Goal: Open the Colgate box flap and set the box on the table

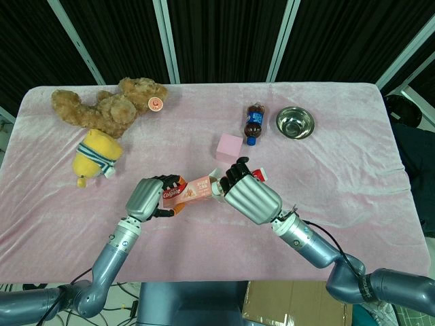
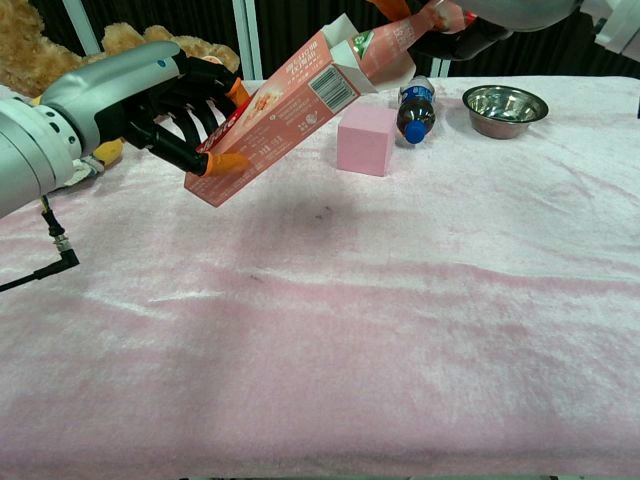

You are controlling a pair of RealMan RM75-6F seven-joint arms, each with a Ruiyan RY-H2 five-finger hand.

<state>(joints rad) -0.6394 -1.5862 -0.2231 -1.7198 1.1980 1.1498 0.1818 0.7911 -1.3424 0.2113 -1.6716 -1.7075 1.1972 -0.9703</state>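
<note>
Above pink table [image 1: 353, 149], Colgate box [image 2: 270, 115] in left hand [image 1: 151, 197].

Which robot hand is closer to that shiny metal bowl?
Right. The right robot hand sits below-left of the round steel bowl; the left robot hand is farther left.

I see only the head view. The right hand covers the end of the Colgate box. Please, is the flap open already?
Observer: Yes. In the chest view the end flap stands up, away from the Colgate box.
Operator: Is the right hand on the flap or on something else?
Observer: The right hand grips the toothpaste tube that sticks out of the open end.
Operator: Is the box resting on the table?
Observer: No. The left hand holds it tilted in the air above the table, with its open end higher and its shadow on the cloth below.
</note>
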